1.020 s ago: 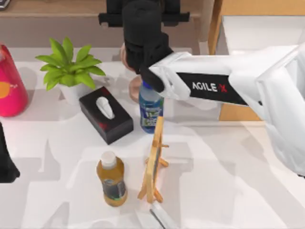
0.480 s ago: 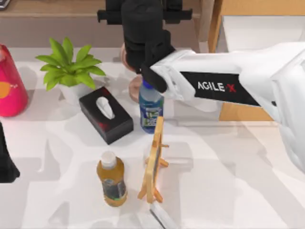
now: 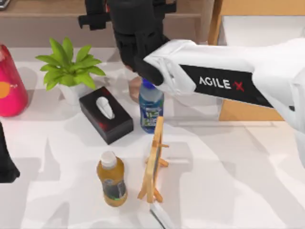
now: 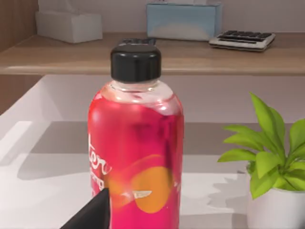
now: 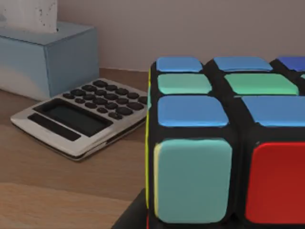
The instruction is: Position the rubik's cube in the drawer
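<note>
The left arm (image 3: 5, 164) is sitting parked at the worktop's near left edge, its fingers impossible to judge. Farther back, the right gripper (image 3: 128, 28) is carrying the rubik's cube (image 5: 224, 143), apparently pinched in its fingers, over the far centre. Next it needs swinging right to the drawer (image 3: 257, 33).

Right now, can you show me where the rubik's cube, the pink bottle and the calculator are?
rubik's cube (image 5: 224, 143): right wrist view, front stickered face.
pink bottle (image 4: 136, 157): left wrist view, middle of its body.
calculator (image 5: 78, 121): right wrist view, its screen end.
</note>
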You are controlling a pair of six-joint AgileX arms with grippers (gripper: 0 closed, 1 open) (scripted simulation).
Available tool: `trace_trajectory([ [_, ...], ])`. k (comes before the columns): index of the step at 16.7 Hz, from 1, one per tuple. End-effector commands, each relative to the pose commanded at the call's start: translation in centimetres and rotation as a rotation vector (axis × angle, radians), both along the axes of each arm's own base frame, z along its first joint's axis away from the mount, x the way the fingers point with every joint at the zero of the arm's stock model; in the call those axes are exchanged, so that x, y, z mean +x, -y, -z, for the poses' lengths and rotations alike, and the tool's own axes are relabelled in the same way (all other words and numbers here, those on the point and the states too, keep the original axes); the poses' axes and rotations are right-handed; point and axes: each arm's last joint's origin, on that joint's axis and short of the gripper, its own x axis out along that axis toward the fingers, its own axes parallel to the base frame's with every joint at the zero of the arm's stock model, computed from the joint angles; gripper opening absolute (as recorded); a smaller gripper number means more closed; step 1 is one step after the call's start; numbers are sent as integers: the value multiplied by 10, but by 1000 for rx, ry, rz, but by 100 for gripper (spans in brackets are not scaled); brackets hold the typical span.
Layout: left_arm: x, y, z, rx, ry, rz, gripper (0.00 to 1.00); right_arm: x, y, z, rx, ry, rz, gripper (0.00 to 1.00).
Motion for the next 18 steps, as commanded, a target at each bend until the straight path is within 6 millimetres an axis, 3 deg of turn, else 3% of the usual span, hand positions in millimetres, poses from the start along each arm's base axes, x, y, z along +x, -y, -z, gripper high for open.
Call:
trace_trajectory([
  [4,0,0,0,0,0,0,100,-23,-5,-21,-64,-195,-188,0],
  [8,0,0,0,0,0,0,100,-37,16,-50,-114,-434,-290,0],
  [12,0,0,0,0,0,0,100,-31,68,-81,-129,-673,-268,0],
  [18,0,0,0,0,0,0,100,5,178,-103,-95,-974,-58,0],
])
